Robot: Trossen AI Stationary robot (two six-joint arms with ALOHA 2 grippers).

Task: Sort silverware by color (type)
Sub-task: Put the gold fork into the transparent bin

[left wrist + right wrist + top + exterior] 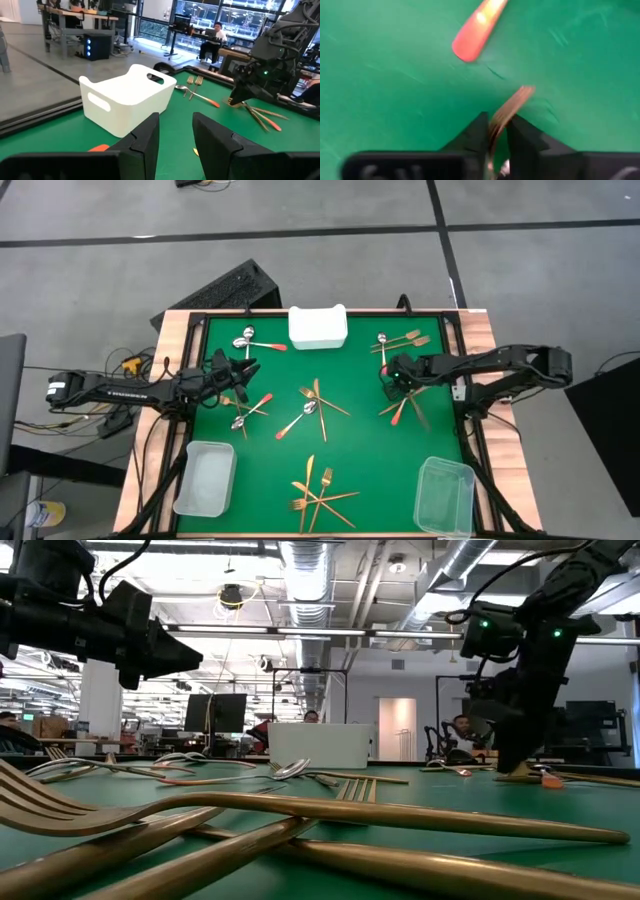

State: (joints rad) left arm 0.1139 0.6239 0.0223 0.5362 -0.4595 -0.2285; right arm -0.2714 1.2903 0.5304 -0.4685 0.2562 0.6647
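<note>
Pinching a copper piece point(509, 109) low on the green table point(350, 450), the right gripper point(496, 131) sits near the edge; the left gripper point(175, 135) hangs apart, holding nothing.

I count one white tray point(318, 327), two clear plastic bins point(205, 478) and six red-handled spoons point(257, 344); the gold pieces overlap too much to count.
</note>
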